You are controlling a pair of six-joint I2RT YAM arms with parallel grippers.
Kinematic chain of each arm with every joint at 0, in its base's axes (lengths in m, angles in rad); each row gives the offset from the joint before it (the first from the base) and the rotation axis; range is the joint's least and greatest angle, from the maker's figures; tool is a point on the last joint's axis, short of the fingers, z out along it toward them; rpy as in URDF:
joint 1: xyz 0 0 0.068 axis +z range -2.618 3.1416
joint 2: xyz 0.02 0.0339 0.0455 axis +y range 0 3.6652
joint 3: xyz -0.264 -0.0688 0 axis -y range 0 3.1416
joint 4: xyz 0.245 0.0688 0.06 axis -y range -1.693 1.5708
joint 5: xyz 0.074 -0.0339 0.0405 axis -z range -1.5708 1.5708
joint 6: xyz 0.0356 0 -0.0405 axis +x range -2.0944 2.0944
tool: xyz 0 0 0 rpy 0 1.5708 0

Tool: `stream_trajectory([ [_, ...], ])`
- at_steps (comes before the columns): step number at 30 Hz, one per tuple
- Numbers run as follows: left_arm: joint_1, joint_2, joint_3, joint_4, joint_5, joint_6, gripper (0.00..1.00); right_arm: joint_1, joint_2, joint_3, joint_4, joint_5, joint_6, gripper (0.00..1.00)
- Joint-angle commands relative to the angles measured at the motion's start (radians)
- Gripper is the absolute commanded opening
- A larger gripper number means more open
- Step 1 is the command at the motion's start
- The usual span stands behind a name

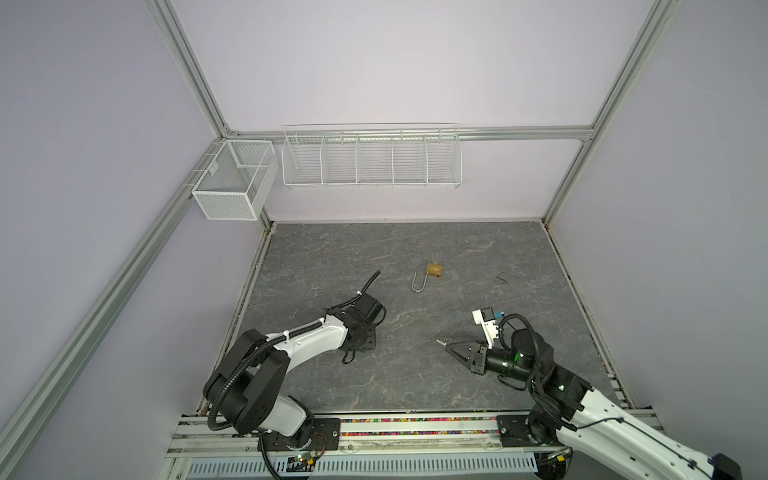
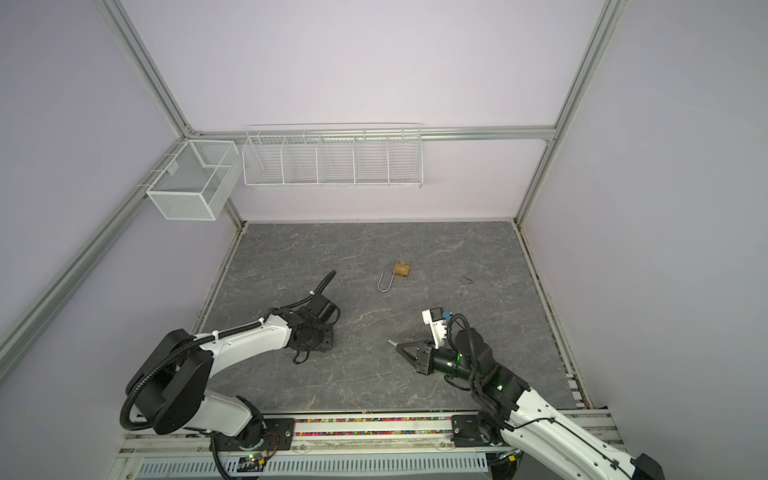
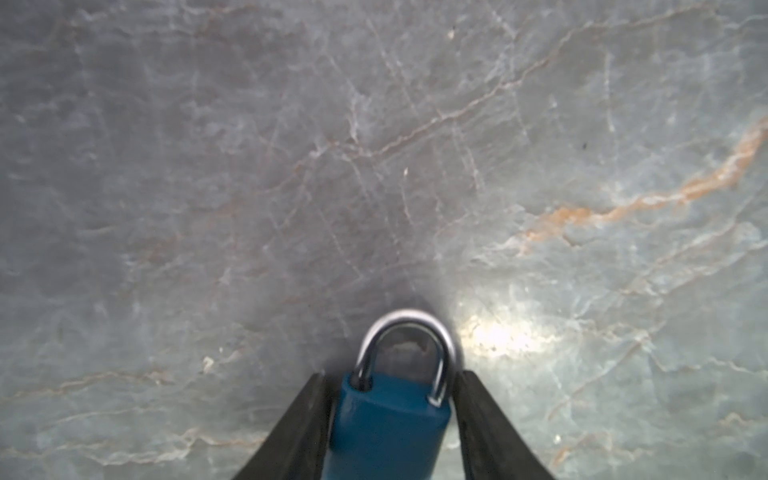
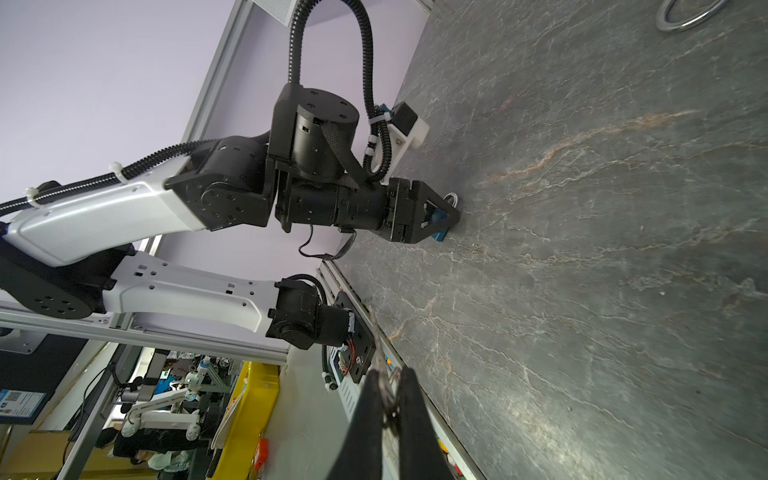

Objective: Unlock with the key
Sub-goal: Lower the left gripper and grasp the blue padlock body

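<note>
my left gripper [image 3: 391,373] points straight down at the table [image 3: 208,166], its fingers [image 3: 307,415] pinching the body of the blue padlock [image 3: 386,424] from both sides. the padlock is held about level, its shackle pointing to the far side of the table. both legs of its silver shackle [image 3: 409,328] run into the body, and the curve is at the table surface or just above it; i cannot tell which. in both top views this gripper sits left of the brass padlock [image 1: 434,270] and on its near side, with the blue padlock hidden under my wrist. the brass padlock lies flat on the table, well apart from both grippers, its own shackle [image 1: 417,282] swung out of the body. my right gripper [image 1: 449,346] is on the near side of the brass padlock, low over the table, lying about level and aimed leftward. its jaws are pressed together on the key [image 1: 439,343], whose small metal tip sticks out past the fingertips.
</note>
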Motion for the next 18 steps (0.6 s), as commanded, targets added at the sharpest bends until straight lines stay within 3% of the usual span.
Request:
stream_trajectory([
  [1, 0.004, 0.007, -0.045, -0.04, 0.059, -0.011, 0.54, -0.005, -0.002, 0.022, 0.012, 0.003, -0.009, 0.06],
  [11, 0.004, 0.077, 0.016, -0.063, 0.047, 0.017, 0.42, -0.005, -0.01, 0.024, 0.003, 0.005, -0.007, 0.06],
  [14, 0.004, 0.075, 0.001, -0.036, 0.082, 0.008, 0.31, -0.006, -0.036, 0.018, -0.012, 0.017, -0.007, 0.06],
  [16, 0.003, 0.063, -0.013, -0.007, 0.114, -0.022, 0.09, -0.005, -0.047, 0.005, -0.018, 0.029, -0.011, 0.06],
  [18, 0.003, 0.045, -0.026, 0.043, 0.17, -0.074, 0.0, -0.006, -0.045, -0.015, 0.0, 0.031, -0.015, 0.06],
])
